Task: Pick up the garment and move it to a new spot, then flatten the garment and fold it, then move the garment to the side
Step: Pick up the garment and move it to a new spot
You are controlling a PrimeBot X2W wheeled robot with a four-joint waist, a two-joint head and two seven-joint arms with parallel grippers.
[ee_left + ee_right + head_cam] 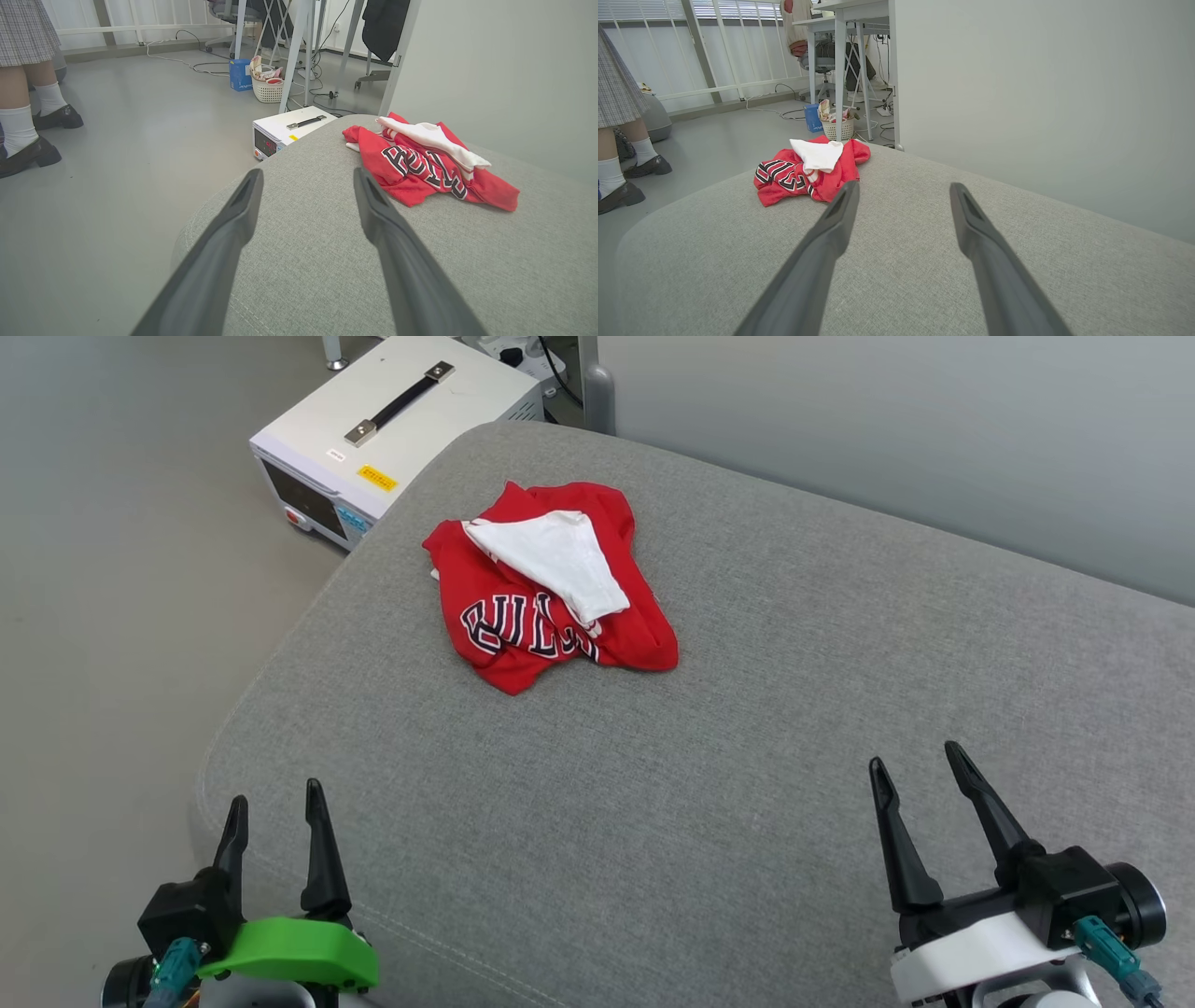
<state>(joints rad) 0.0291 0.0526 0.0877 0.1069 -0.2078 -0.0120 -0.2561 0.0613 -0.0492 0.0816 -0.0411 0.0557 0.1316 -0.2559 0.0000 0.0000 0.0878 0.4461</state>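
Shirt: crumpled, far left on cushion; left gripper nearer than right gripper; both jaws wide, empty.

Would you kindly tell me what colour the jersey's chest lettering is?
Dark lettering outlined white, clearest in the head view.

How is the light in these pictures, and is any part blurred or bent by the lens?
Head view: soft, even light; the red Bulls jersey is sharp, with only a thin shadow on the grey cushion. Left wrist view: the wide lens stretches the left gripper, its jaws soft-edged. Right wrist view: the windows are washed out; the right gripper looms likewise.
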